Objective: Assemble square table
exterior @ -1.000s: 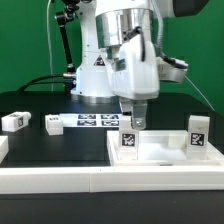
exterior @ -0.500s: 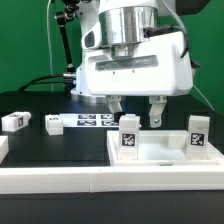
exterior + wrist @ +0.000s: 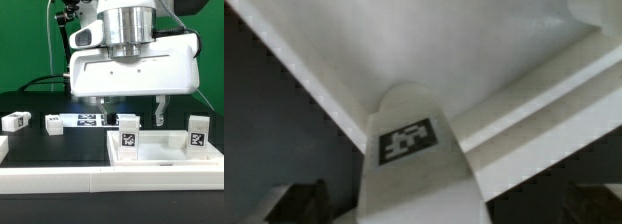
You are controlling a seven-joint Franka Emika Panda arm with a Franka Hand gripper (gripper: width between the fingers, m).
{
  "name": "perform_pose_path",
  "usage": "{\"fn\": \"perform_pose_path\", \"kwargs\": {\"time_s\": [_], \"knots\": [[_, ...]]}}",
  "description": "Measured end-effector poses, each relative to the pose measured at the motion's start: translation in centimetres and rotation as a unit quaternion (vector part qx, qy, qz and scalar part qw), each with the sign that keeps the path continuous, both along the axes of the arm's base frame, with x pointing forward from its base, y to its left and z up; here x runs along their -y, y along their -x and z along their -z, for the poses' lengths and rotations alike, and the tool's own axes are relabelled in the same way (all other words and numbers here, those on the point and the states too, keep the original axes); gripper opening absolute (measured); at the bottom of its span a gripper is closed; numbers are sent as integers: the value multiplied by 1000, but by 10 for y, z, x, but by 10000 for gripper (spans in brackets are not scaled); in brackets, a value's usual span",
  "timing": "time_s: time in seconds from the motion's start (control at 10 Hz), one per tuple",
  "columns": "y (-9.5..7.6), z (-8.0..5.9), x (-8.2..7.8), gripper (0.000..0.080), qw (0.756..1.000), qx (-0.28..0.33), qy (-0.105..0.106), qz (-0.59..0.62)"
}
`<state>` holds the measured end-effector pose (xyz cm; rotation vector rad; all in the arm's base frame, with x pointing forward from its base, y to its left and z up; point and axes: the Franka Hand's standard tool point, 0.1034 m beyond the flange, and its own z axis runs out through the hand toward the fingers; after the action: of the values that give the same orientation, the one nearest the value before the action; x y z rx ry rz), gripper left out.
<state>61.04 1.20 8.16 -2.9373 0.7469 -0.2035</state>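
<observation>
Gripper point(image 3: 134, 110) hangs spread wide over the upright tagged leg point(image 3: 128, 136) I see standing on the square tabletop point(image 3: 165, 160), lower centre frame.

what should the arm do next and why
Probably close the gripper on the leg below it, maybe after easing down. The jaws stand open either side of it, not touching, and the wrist view shows it still at an angle to the gripper. It stands upright in the top, likely needing tightening.
</observation>
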Motion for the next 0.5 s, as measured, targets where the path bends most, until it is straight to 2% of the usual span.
{"fn": "perform_pose_path", "kwargs": {"time_s": [0.3,0.5], "knots": [[0,1,6,649,990,4,33,-136],[0,1,10,649,980,7,43,-196]]}}
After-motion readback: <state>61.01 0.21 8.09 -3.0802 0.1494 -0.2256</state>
